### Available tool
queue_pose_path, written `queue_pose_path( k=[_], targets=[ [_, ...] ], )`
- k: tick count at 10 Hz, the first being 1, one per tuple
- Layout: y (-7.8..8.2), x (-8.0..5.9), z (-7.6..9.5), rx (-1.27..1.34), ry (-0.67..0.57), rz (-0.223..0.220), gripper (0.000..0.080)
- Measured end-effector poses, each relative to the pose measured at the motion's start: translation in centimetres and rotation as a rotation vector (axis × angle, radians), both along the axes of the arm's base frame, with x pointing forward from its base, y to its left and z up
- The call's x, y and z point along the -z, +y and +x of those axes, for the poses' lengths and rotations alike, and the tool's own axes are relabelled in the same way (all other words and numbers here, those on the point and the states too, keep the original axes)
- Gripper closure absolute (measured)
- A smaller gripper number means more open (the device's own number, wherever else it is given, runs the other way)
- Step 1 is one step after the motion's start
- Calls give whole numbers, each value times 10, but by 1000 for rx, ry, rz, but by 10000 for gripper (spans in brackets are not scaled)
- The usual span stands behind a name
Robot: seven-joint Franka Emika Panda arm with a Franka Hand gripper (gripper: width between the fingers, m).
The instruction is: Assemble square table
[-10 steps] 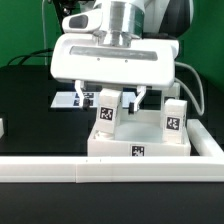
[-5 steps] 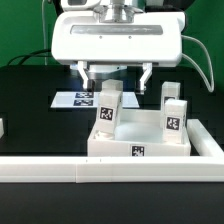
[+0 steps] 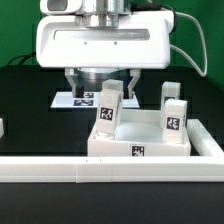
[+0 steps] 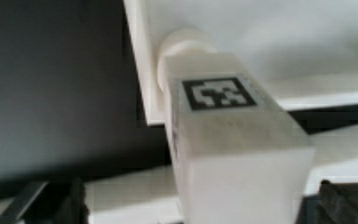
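At the exterior view's left, one leg (image 3: 108,110) stood upright in a corner socket of the tabletop (image 3: 140,143), which lay against the border wall (image 3: 110,170). Above it the gripper (image 3: 102,82) hung with jaws wide apart, holding nothing. To the right a second leg (image 3: 174,110) stood upright. Leg-fitting seemed in hand; the next move would likely call for screwing in the left leg

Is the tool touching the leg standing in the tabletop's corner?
Apart. In the exterior view the tool is open above the leg, with the fingers clear of its top.
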State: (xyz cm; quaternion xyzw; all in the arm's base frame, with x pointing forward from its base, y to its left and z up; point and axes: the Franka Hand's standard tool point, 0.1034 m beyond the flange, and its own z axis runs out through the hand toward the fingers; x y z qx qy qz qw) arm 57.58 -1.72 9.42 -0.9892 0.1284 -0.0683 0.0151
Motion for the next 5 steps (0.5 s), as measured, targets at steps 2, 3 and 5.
queue_pose_path(
  k=[2,3,5],
  targets=[
    [4,1,-4,13,117,48,150],
    [3,3,1,11,97,39,150],
    [5,7,-3,7,101,36,150]
  ],
)
